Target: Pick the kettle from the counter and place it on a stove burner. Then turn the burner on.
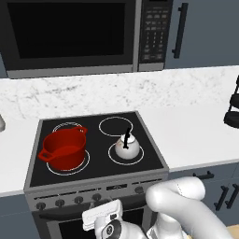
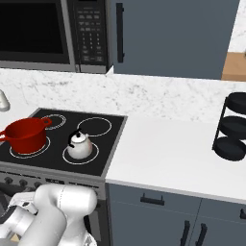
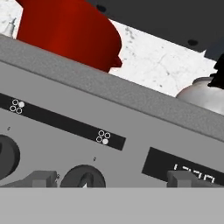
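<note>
The small silvery kettle (image 1: 127,145) (image 2: 79,145) stands upright on the stove's front right burner (image 1: 141,157), black handle up. In the hand view its rounded top (image 3: 201,89) peeks over the stove's front edge at the right. My gripper (image 3: 111,179) is low in front of the stove's control panel and stands open, holding nothing. A dark knob (image 3: 83,177) lies between its fingertips (image 3: 41,179), nearer the left one. In the left base view the hand (image 1: 101,215) sits just below the knob row (image 1: 78,200). The white counter (image 1: 196,135) (image 2: 168,153) runs to the stove's right.
A red two-handled pot (image 1: 65,148) (image 2: 26,135) (image 3: 65,30) occupies the front left burner. A second knob (image 3: 6,155) sits at the left and a display (image 3: 188,170) at the right of the panel. A black tiered rack (image 2: 233,127) stands on the counter. A microwave (image 1: 70,32) hangs above.
</note>
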